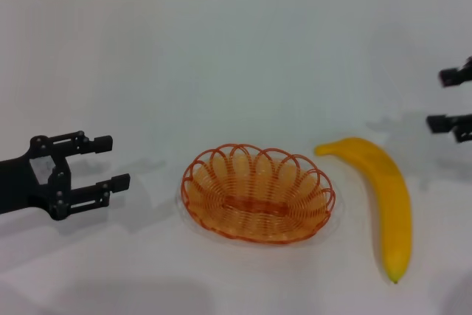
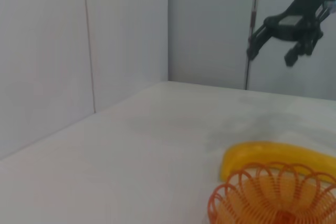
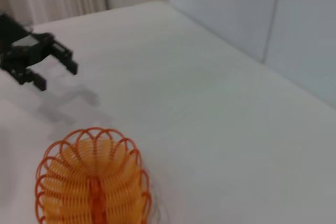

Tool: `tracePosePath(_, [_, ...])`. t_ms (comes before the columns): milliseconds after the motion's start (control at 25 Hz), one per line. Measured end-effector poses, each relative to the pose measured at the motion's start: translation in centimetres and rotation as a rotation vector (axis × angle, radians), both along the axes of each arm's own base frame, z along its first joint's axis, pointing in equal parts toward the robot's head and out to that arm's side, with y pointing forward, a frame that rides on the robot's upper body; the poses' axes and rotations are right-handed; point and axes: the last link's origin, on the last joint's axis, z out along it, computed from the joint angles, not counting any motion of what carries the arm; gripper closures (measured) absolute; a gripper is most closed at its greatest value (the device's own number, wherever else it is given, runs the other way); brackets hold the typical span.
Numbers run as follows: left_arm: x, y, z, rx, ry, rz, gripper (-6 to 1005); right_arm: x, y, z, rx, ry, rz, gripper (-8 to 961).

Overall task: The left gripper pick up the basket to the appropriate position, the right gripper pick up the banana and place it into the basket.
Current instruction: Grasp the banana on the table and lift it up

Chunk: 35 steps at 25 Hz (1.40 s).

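Both pincers apart, L [image 1: 103, 161] & R [image 1: 446, 101] off basket [image 1: 258, 194], banana [image 1: 383, 197].

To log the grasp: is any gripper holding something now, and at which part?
Nothing is held. The left gripper and right gripper are open and empty.

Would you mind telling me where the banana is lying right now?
In the head view the banana lies on the white table on the robot's right, just beside the basket without touching it, below the open right gripper.

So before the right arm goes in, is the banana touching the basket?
Apart. The head view shows bare table between the banana and the basket.
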Motion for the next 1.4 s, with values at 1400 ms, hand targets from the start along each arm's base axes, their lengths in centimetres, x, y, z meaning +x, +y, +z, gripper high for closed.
tracePosePath(1400, [0.5, 0.2, -0.4, -0.014, -0.032, 0.001, 321, 4.2, 2.5, -9.3, -0.104, -0.1, -0.158, 231])
